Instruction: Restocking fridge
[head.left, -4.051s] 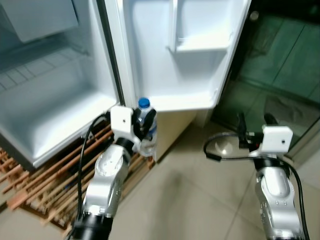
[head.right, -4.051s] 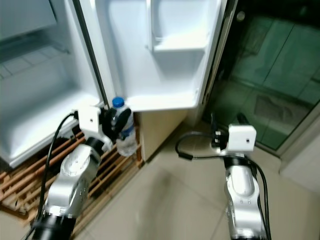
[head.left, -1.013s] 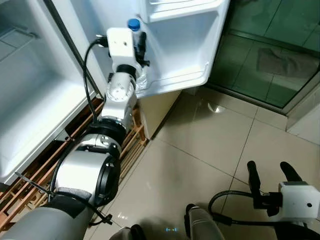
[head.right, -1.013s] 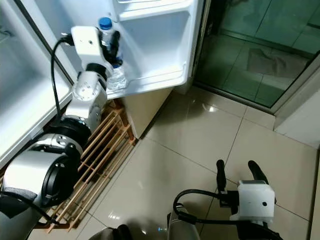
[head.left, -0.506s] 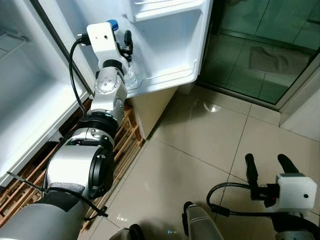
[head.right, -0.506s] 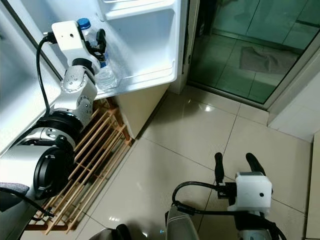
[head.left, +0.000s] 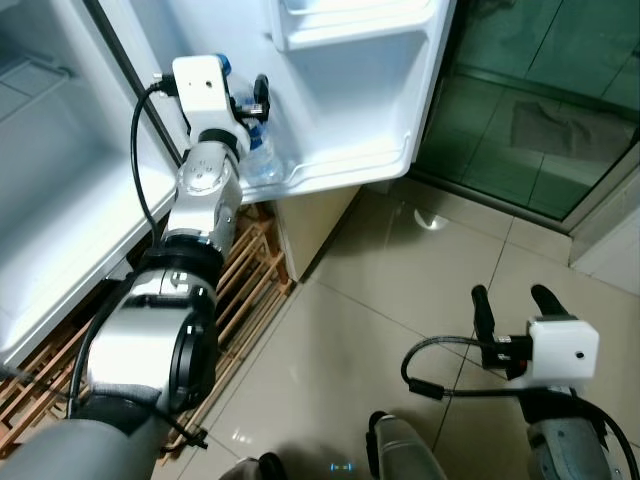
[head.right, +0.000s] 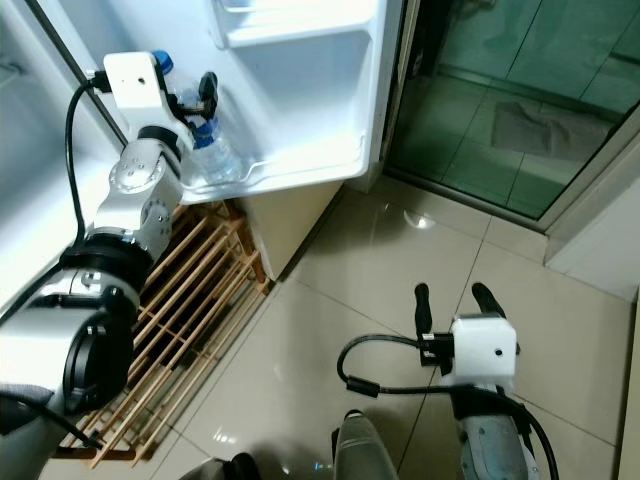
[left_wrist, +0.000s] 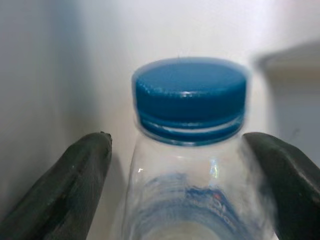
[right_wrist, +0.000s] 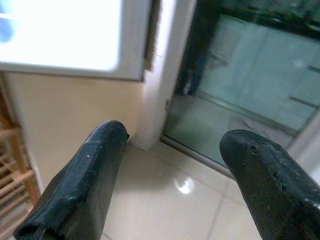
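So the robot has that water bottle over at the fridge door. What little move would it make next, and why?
Probably draw the left gripper back from the bottle. The left gripper is open around the water bottle, which stands upright at the hinge end of the lowest door shelf; its base looks down behind the shelf lip. The right gripper hangs idle, open.

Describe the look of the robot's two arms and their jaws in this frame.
Both arms are silver, jointed metal. Each wrist carries a white camera box with a black cable looping off it. The left gripper and right gripper each end in two long black fingers, rounded at the tips.
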